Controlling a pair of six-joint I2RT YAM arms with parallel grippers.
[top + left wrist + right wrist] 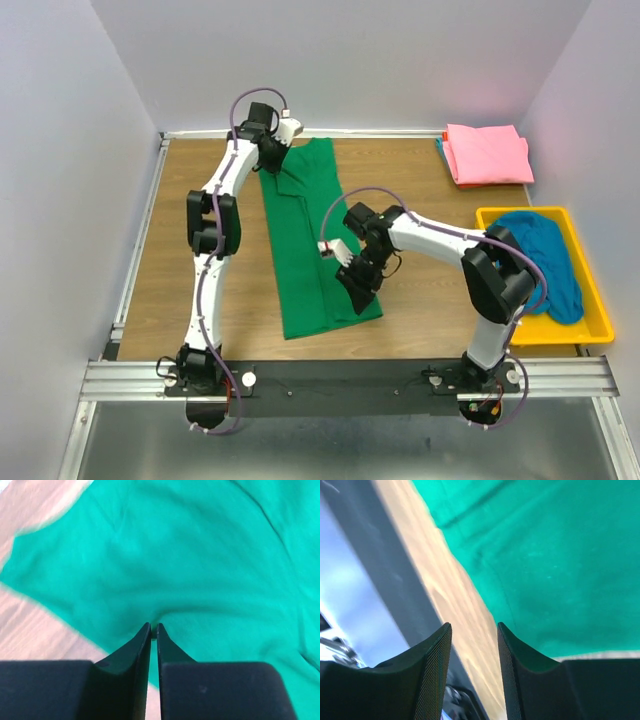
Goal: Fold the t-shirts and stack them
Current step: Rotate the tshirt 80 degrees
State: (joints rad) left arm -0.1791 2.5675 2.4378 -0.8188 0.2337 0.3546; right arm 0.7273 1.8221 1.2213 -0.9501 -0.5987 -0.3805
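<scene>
A dark green t-shirt [305, 240] lies on the wooden table as a long strip folded lengthwise, running from far to near. At the shirt's far end my left gripper [272, 160] is just above the cloth. In the left wrist view its jaws [154, 625] are shut and empty above the green fabric [200, 555]. My right gripper [362, 290] is at the strip's near right edge. In the right wrist view it [474, 625] stands open over bare wood, with the green cloth [560, 555] just to its right and nothing between the fingers.
A folded pink t-shirt [487, 152] sits at the back right corner. A teal-blue t-shirt [548, 258] lies crumpled in the yellow tray [555, 338] along the right side. Walls close in the table on the left, back and right.
</scene>
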